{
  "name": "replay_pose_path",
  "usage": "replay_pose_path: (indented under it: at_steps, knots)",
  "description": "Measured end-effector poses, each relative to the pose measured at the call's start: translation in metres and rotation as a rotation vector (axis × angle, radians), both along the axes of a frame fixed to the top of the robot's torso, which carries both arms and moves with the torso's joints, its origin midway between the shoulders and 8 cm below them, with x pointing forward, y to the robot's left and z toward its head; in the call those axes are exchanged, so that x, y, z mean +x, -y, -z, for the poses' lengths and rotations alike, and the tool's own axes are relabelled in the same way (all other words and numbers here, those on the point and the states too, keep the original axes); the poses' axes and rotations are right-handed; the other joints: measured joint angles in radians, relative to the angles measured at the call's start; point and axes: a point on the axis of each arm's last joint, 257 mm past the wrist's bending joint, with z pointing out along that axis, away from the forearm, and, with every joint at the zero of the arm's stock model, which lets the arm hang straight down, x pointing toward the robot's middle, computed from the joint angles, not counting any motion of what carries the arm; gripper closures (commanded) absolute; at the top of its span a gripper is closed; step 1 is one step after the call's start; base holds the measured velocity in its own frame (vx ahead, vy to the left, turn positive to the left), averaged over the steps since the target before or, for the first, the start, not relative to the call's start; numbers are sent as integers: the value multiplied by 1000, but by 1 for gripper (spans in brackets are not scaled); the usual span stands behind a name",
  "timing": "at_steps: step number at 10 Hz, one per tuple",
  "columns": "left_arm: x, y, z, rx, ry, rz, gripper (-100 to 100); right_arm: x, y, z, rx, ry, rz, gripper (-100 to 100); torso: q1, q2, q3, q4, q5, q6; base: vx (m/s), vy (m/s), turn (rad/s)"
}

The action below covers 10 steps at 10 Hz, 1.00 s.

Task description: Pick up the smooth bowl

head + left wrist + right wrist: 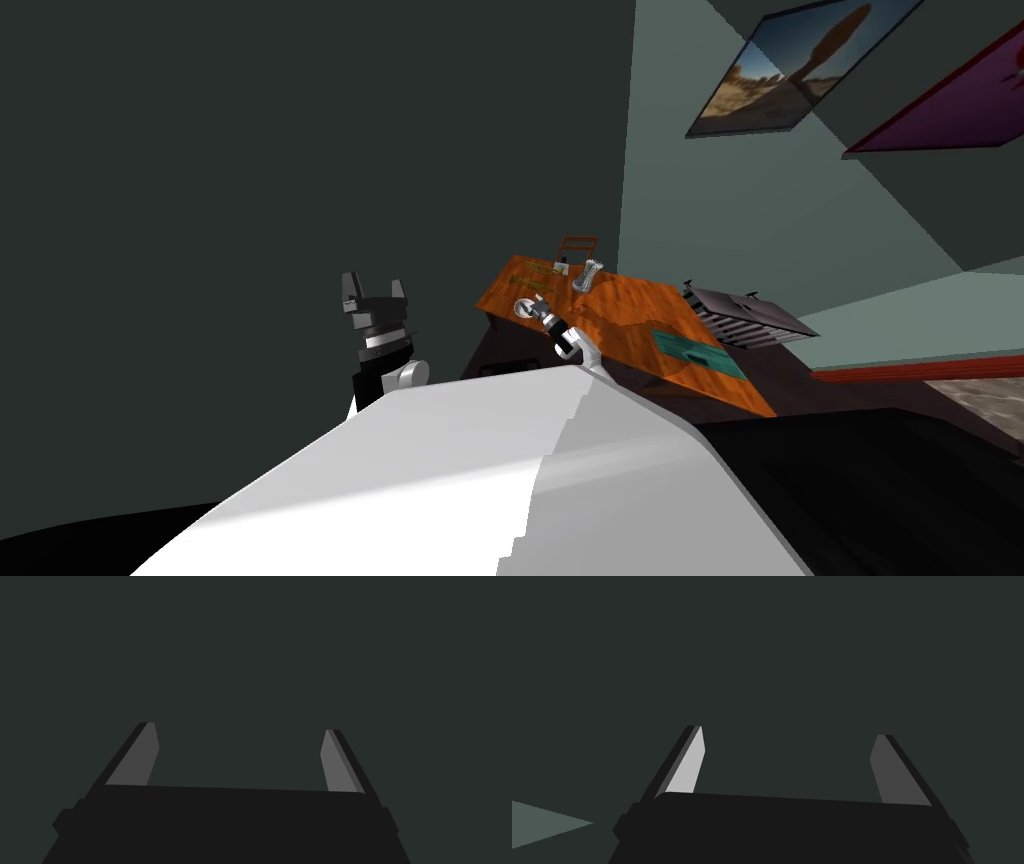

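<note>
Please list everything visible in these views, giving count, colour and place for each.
table: one, orange, ahead by the corner of the walls
round thing: one, white, at the table's near left edge; possibly the bowl, too small to be sure
ribbed thing: one, light grey, on the table's far part
mat: one, teal, flat on the table's right part
frame: one, red-brown, at the table's far end
slatted thing: one, dark grey, right of the table
pictures: two, a desert scene and a purple one, on the wall at upper right
left hand: one, dark with grey fingers, open, raised before the dark wall
right hand: one, same colours, open, facing the dark wall
</note>
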Motion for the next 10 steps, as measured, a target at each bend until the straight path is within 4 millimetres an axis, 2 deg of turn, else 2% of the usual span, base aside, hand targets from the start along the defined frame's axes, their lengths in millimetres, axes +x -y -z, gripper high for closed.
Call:
replay_pose_path:
  at_steps: [1,4,6,10]
  knots:
    - [0,0,0,0,0,0,0,-3,1,20,-58,-22,-7,-100,1,-1,0,0,0,0,6,1,79]
    - [0,0,0,0,0,0,0,-9,9,55,-166,-71,-16,-100,0,0,0,0,0,0,14,12,99]
    - [0,0,0,0,0,0,0,-19,14,89,-273,-112,-33,-100,1,0,0,0,0,0,21,18,180]
    - [0,0,0,0,0,0,0,-36,38,138,-425,-177,-51,-100,1,0,0,0,0,0,17,18,125]
